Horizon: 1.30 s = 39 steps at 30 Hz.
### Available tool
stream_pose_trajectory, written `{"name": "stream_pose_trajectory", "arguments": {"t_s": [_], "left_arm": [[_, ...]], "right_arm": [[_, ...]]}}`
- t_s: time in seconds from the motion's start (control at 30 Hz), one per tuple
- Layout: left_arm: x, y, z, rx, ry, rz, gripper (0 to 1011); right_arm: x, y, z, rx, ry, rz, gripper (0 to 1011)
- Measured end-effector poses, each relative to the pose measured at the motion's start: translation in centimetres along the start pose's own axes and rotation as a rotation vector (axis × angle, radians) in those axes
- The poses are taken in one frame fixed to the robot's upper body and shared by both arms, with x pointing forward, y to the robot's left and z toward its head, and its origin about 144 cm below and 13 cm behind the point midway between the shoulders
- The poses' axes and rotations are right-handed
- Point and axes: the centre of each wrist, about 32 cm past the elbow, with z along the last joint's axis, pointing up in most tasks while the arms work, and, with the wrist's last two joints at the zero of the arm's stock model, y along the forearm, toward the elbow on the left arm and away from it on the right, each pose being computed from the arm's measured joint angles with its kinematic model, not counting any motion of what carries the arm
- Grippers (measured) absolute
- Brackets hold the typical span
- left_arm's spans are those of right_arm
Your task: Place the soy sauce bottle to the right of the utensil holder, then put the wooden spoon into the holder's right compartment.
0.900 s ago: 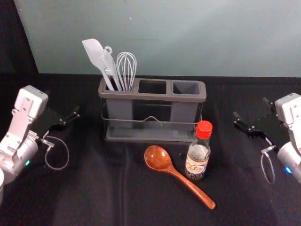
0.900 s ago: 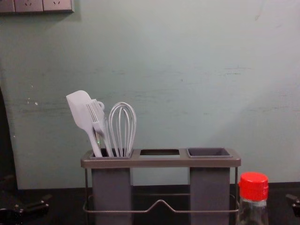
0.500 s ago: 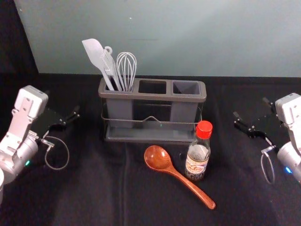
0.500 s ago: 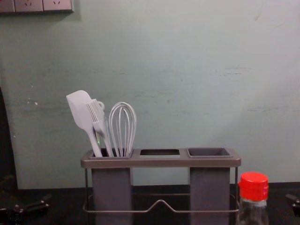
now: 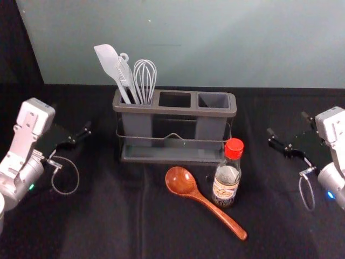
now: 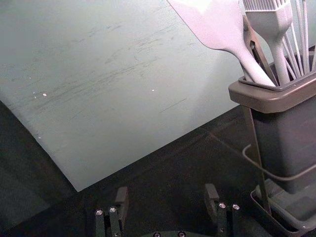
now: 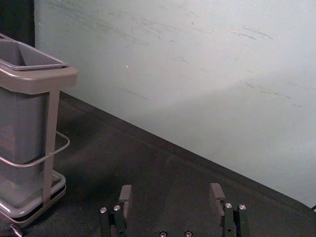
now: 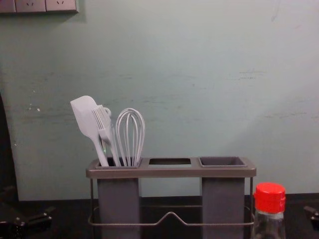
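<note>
The utensil holder [image 5: 175, 110] stands at the table's back middle, its right compartment [image 5: 213, 100] empty. In front of its right end the soy sauce bottle [image 5: 226, 175] stands upright, red-capped. Left of the bottle lies the wooden spoon [image 5: 198, 197], bowl toward the holder, handle pointing front right. My left gripper [image 5: 78, 136] is left of the holder, open and empty; in its wrist view the left gripper [image 6: 167, 200] has its fingers wide apart. To the right of the bottle my right gripper [image 5: 288, 134] is open, and in its wrist view the right gripper [image 7: 171, 200] holds nothing.
A white spatula [image 5: 111, 66], a brush and a whisk [image 5: 145, 81] stand in the holder's left compartment. A pale wall [image 8: 169, 69] rises behind the black-covered table [image 5: 97, 221]. Cable loops hang by both wrists.
</note>
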Motion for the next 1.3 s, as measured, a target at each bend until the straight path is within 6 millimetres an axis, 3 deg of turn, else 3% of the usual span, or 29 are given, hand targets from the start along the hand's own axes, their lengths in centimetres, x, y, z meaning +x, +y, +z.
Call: {"name": "stream_pose_trajectory", "arguments": {"t_s": [0.87,1.1,1.3], "left_arm": [[0.0,0.0,0.0,0.0,0.0,0.0,1005],[0.0,0.0,0.0,0.0,0.0,0.0,1005],[0.0,0.0,0.0,0.0,0.0,0.0,1005]], "right_arm": [[0.0,-0.2,0.1,0.008,0.002,-0.002,1003],[0.7,-1.4,0.9,0.055,0.026,0.001,1003],[1.3,-3.7,1.8,0.094,0.088,0.027,1003]]}}
